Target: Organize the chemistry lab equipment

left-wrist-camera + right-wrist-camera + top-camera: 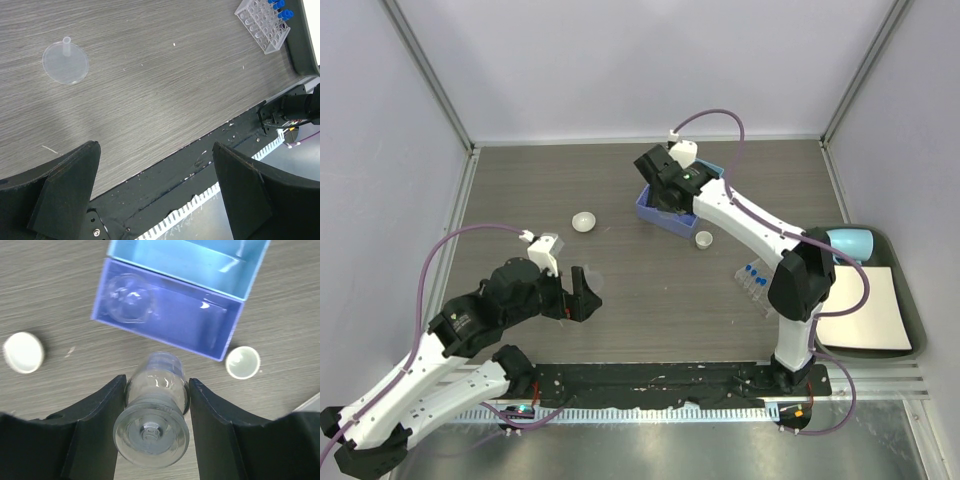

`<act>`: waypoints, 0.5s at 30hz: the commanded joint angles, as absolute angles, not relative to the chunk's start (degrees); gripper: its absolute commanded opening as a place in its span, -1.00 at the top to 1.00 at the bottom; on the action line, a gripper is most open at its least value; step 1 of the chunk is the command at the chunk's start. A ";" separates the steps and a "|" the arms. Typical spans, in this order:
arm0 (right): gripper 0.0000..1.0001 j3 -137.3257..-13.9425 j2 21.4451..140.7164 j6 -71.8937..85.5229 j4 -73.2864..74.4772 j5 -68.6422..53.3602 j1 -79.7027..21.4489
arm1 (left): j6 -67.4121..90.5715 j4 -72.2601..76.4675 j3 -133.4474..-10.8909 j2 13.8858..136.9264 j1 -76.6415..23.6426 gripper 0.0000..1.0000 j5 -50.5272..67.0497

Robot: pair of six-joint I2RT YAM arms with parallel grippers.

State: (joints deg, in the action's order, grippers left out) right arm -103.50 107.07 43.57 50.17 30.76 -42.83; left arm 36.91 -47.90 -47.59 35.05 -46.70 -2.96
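Observation:
My right gripper (156,381) is shut on a tiny clear beaker (152,410) and holds it just in front of the blue three-compartment tray (220,327), above the table. A second clear beaker (129,304) lies in the tray's near compartment. Two small white round dishes (23,352) (242,362) sit on the table on either side of the tray. In the top view the right gripper (668,196) hangs over the tray (648,208). The clear tube rack (755,285) holds blue-capped tubes (280,9). My left gripper (154,150) is open and empty over the table's front left part.
A clear plastic funnel (65,62) lies on the table near my left gripper. A pale blue mug (850,243) and a white sheet (865,305) lie in the dark green tray (910,290) at the right. A black strip (660,385) edges the table front.

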 commanded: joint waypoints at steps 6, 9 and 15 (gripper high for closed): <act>0.56 -95.81 103.62 43.77 43.60 30.50 -36.22 | 36.56 -47.02 -48.08 35.86 -46.49 -0.99 -3.78; 0.56 -95.01 105.02 43.77 42.46 29.97 -35.42 | 36.47 -47.02 -48.16 36.30 -46.49 -0.99 -3.78; 0.56 -95.19 107.84 43.86 40.96 30.50 -34.72 | 36.47 -46.93 -48.08 36.30 -46.41 -0.99 -3.87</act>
